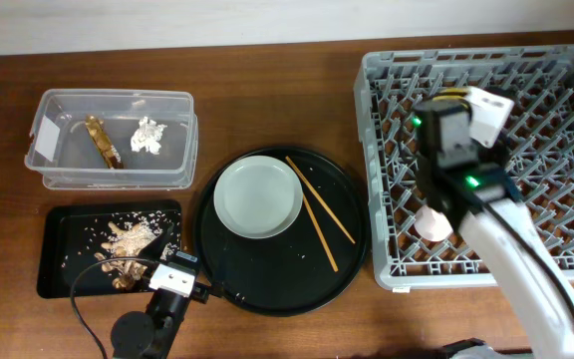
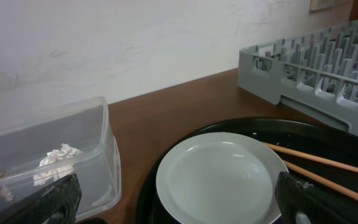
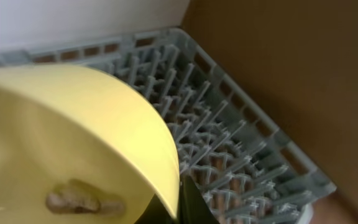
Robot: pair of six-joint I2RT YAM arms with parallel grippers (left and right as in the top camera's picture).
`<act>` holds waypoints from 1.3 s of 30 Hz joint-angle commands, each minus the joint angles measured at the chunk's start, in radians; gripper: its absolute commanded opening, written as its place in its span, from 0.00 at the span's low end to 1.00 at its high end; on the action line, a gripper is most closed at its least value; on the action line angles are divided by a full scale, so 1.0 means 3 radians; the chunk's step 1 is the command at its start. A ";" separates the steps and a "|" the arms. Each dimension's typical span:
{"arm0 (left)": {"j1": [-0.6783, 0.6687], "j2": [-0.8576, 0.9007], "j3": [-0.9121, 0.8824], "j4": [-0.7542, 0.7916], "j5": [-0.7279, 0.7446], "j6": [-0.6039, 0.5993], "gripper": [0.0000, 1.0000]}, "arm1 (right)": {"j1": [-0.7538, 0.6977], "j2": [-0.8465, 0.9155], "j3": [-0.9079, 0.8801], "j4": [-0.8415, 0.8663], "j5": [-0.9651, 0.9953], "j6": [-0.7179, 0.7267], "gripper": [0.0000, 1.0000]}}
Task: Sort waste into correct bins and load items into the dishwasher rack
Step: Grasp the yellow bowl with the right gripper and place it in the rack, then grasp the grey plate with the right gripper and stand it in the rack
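Rack [image 1: 566, 120] takes the table's 3 o'clock side. Just beside it, at 9 o'clock, you have the round tray [image 1: 267, 289]. The tub [image 1: 43, 130] lies at 10 o'clock, with the flat tray [image 1: 63, 259] close below it at 8 o'clock.

On the round tray, the plate [image 1: 257, 196] rests toward 10 o'clock. The chopsticks [image 1: 319, 214] lie splayed in a narrow V toward 3 o'clock.

Your right gripper [image 3: 176, 200] is clamped on the rim of the bowl [image 3: 73, 124]. It holds the bowl tilted above the pegs in the rack's 12 o'clock part. A brownish lump [image 3: 82, 200] sits inside the bowl.

A pink cup [image 1: 434, 224] stands in the rack at its 8 o'clock.

In the tub, the wrapper [image 1: 103, 140] lies at 9 o'clock of the tissue [image 1: 148, 136], apart from it. Scraps [image 1: 128, 239] and pale crumbs are strewn over the flat tray.

Your left gripper [image 2: 176, 190] hovers at the round tray's 8 o'clock edge. It faces the plate with its jaws spread wide and nothing between them.
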 commanded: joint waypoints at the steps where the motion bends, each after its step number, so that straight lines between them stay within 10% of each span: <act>1: 0.0020 -0.0019 -0.0018 0.0000 0.0036 0.0053 0.99 | -0.0010 0.0618 0.0019 0.0287 0.1035 -0.0668 0.04; 12: 0.0020 -0.0019 -0.0018 0.0000 0.0036 0.0055 1.00 | -0.0303 0.1469 0.0019 0.1422 0.1853 -0.1823 0.04; 28: 0.0020 -0.0019 -0.0019 0.0000 0.0036 0.0055 0.99 | 0.0359 0.1436 0.0001 -0.0005 0.0893 -0.0980 0.09; 33: 0.0020 -0.0019 -0.0019 0.0000 0.0036 0.0055 0.99 | 0.0746 0.1109 0.0145 -0.0186 0.0792 -0.0932 0.64; 39: 0.0020 -0.0019 -0.0018 0.0000 0.0036 0.0055 0.99 | 0.1148 0.0573 0.0752 -0.1279 -0.1311 -0.0317 0.71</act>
